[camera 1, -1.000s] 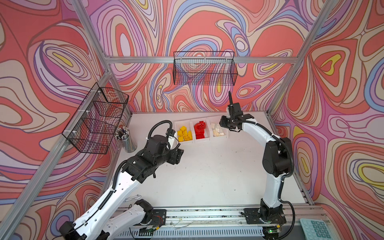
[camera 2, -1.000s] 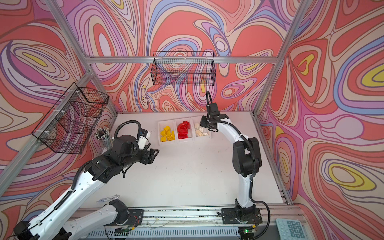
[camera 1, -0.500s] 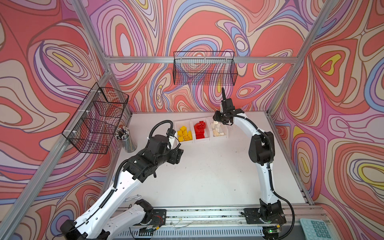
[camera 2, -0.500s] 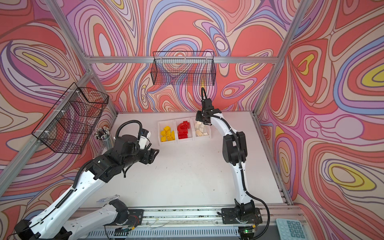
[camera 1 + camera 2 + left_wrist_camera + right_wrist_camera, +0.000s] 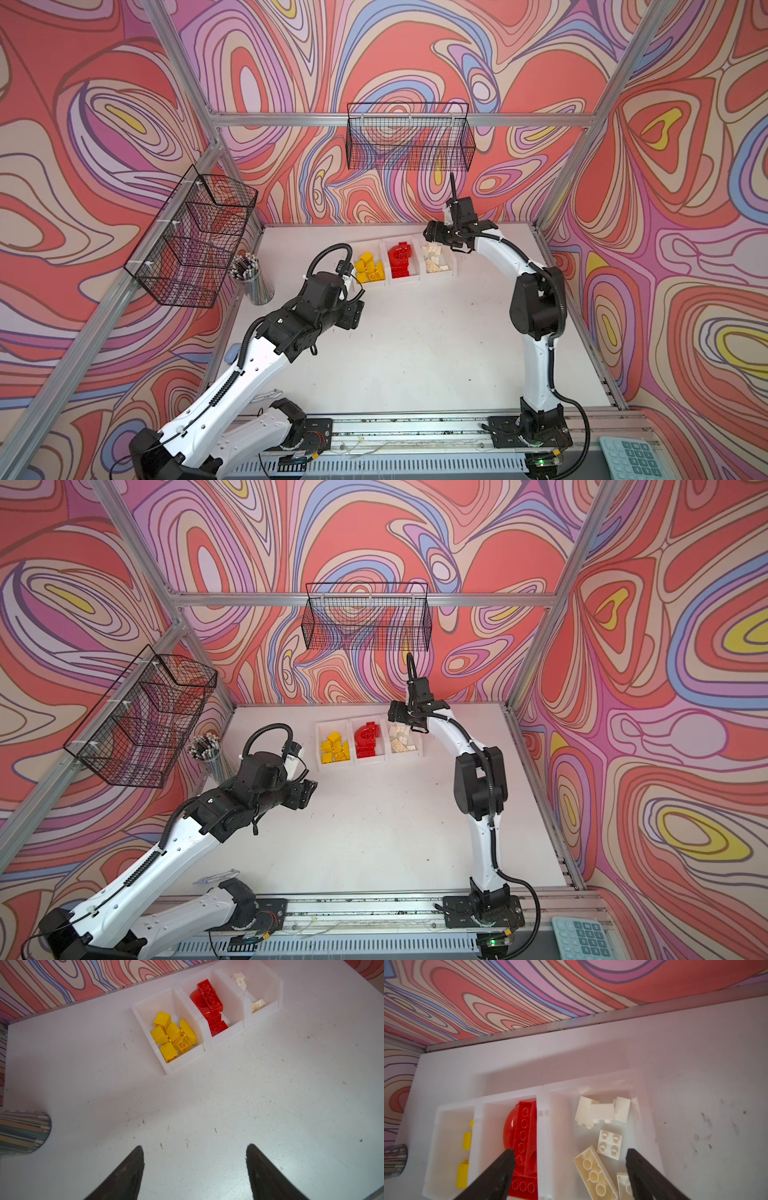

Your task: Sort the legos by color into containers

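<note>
Sorting bench from above: three joined white bins (image 5: 187, 1061) at 12 o'clock edge of table (image 5: 415, 353). Yellow bricks (image 5: 368, 268) in 9 o'clock bin, red bricks (image 5: 400, 266) with arch piece (image 5: 196, 1000) in middle, white bricks (image 5: 434, 259) in 3 o'clock bin. No loose brick visible on table. Right gripper (image 5: 570, 1152) above white end of row, fingers spread wide, nothing between. Left gripper (image 5: 195, 1147) over bare table toward 9 o'clock, fingers apart, empty. Bricks likely light, rigid, slick; best pinched across flat opposite sides, not studs or slopes.
</note>
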`<state>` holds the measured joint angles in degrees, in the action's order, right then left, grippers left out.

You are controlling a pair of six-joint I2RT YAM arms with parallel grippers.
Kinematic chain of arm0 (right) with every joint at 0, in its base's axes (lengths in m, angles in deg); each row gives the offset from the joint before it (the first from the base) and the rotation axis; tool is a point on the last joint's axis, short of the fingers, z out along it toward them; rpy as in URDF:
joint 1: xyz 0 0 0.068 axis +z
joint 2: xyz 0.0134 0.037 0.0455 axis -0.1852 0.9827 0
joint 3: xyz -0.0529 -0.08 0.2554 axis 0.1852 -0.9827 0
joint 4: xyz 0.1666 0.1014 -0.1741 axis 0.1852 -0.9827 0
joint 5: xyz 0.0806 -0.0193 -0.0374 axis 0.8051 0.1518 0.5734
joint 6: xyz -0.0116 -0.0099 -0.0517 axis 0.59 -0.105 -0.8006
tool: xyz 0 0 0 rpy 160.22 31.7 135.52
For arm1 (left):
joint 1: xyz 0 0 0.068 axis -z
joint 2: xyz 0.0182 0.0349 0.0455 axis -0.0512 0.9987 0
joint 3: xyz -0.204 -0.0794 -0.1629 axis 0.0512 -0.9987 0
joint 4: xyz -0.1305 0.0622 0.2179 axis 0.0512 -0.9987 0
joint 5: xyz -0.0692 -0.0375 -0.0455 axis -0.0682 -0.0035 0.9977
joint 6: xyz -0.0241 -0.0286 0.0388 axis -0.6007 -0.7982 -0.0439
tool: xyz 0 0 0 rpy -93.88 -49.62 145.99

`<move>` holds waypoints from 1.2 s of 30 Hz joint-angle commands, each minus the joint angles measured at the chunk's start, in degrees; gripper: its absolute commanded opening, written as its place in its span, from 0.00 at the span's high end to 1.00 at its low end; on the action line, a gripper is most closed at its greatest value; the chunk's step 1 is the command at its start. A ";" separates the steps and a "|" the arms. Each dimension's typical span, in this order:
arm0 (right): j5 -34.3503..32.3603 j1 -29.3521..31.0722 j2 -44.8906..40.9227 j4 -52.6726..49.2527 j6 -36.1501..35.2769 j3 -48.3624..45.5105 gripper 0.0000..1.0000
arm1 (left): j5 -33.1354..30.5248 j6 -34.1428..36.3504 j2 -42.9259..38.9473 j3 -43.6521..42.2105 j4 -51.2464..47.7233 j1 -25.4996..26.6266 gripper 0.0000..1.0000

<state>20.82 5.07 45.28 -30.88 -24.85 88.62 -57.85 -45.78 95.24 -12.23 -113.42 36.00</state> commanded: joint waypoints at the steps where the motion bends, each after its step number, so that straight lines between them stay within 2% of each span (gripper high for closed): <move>1: 0.19 0.16 -10.74 8.41 -1.58 -8.79 0.10 | -6.40 2.02 -0.35 -1.14 2.15 0.25 0.23; 5: -3.91 0.21 -24.01 15.63 -3.03 -24.14 0.06 | -17.66 0.75 -2.22 -3.14 4.02 0.26 0.22; 9: -11.98 0.16 -35.74 21.56 -5.41 -38.20 0.02 | -22.38 0.36 -5.75 -7.31 9.38 0.31 0.22; 13: -22.62 0.10 -46.41 29.58 -7.09 -52.95 0.02 | -27.71 -1.47 -5.62 -9.28 11.26 0.16 0.15; 16: -28.66 0.07 -50.43 36.63 -8.90 -61.92 0.02 | -32.17 -2.40 -5.99 -11.88 13.80 0.08 0.10; 19: -35.30 0.10 -50.71 47.61 -9.65 -70.54 0.02 | -37.04 -1.88 -8.82 -18.14 22.63 -0.59 0.00; 22: -40.94 0.16 -47.72 59.16 -13.62 -76.74 0.02 | -40.72 -1.71 -10.72 -24.80 32.14 -3.33 0.00; 25: -44.21 0.07 -41.09 67.06 -15.79 -78.94 0.02 | -38.95 -2.81 -9.50 -31.09 40.64 -8.80 0.00; 28: -43.68 -0.06 -34.75 72.91 -16.30 -79.33 0.02 | -32.45 -5.27 -5.10 -33.85 45.72 -15.09 0.00; 31: -42.49 -0.62 -28.58 77.22 -18.86 -79.10 0.02 | -25.08 -5.39 2.32 -32.87 46.83 -21.67 0.00; 32: -43.30 -0.72 -27.99 74.39 -18.53 -77.62 0.02 | -22.74 -5.21 4.58 -32.39 47.26 -23.48 0.00; 34: -42.88 -1.42 -27.37 76.40 -20.56 -77.71 0.02 | -17.07 -4.75 9.15 -31.12 48.15 -27.96 0.00; 36: -43.13 -1.83 -27.05 83.13 -22.79 -80.16 0.02 | -13.30 -5.54 13.00 -29.89 48.97 -31.32 0.00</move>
<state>-20.55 3.89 18.20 41.93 -43.30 9.81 -79.70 -49.82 105.03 -44.42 -68.77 7.80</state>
